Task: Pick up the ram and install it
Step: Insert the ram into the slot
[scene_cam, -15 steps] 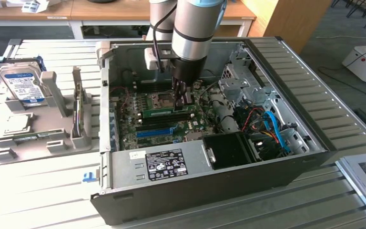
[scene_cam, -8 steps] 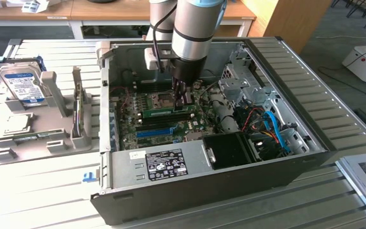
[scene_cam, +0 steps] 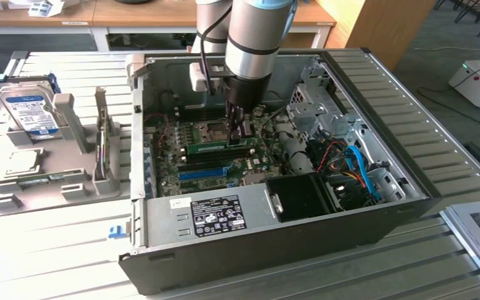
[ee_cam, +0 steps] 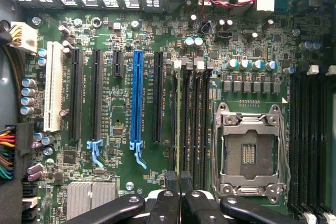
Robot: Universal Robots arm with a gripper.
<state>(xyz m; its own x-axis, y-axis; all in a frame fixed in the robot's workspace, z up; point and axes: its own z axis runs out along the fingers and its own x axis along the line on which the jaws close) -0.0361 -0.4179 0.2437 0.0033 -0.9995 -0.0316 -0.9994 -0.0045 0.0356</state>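
The ram [scene_cam: 213, 149] is a slim green stick standing on edge in a memory slot of the motherboard, inside the open computer case [scene_cam: 407, 187]. In the wrist view I look down its thin top edge [ee_cam: 179, 124], which runs between the black memory slots beside the CPU socket [ee_cam: 251, 150]. My gripper [scene_cam: 241, 134] reaches straight down into the case at one end of the stick. Its two black fingertips [ee_cam: 170, 181] are drawn together on the ram's top edge. Whether the stick is fully seated in the slot I cannot tell.
A blue expansion slot [ee_cam: 137, 98] and black slots lie beside the memory slots. Power supply [scene_cam: 215, 215], drive cage [scene_cam: 315, 106] and cables [scene_cam: 357, 169] crowd the case. On the exterior view's left, a grey holder [scene_cam: 48, 181] carries a hard drive [scene_cam: 30, 112] and an upright card [scene_cam: 100, 134].
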